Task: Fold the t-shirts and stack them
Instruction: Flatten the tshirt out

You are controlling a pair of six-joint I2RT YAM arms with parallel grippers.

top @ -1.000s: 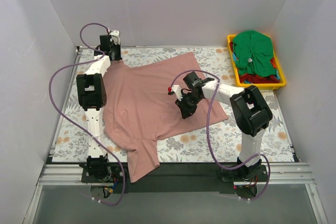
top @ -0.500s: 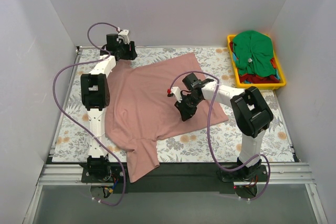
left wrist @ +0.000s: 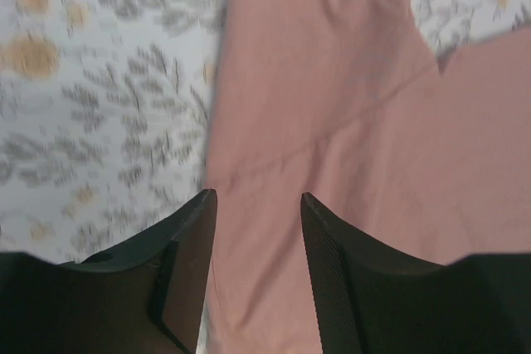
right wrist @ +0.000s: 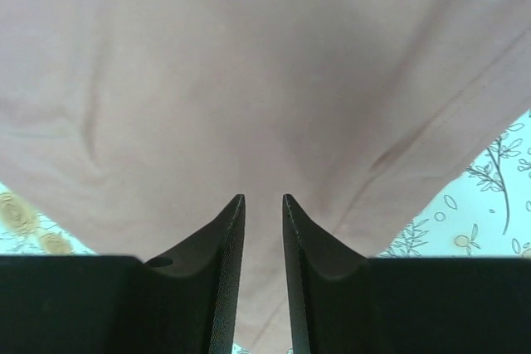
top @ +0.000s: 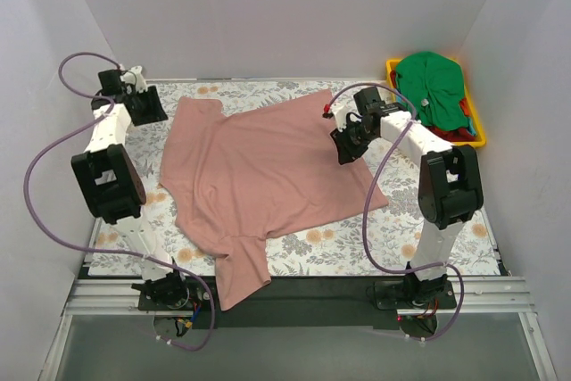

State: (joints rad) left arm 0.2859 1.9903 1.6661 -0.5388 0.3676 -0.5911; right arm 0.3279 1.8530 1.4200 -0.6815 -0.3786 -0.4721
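left gripper (top: 150, 110): now off pink shirt (top: 268, 171), at counter's (top: 134, 211) far-left corner | sleeve (top: 198, 111): now spread flat | right gripper (top: 344, 147): now at shirt's far-right edge

1. Back wall (top: 285, 15) was plain white; left wall (top: 45, 185) & right wall (top: 535, 185) matched it, closing the space on 3 sides.
2. Light was soft & even, w/ faint shading in the corners.
3. Table (top: 497, 260) sat btwn the side walls, its top under a table cover (top: 446, 238) w/ pale floral print: grey leaves, orange blooms.
4. Silver metal rail (top: 303, 296) ran along the table's near edge.
5. Grey floor (top: 294, 350) showed below the rail.
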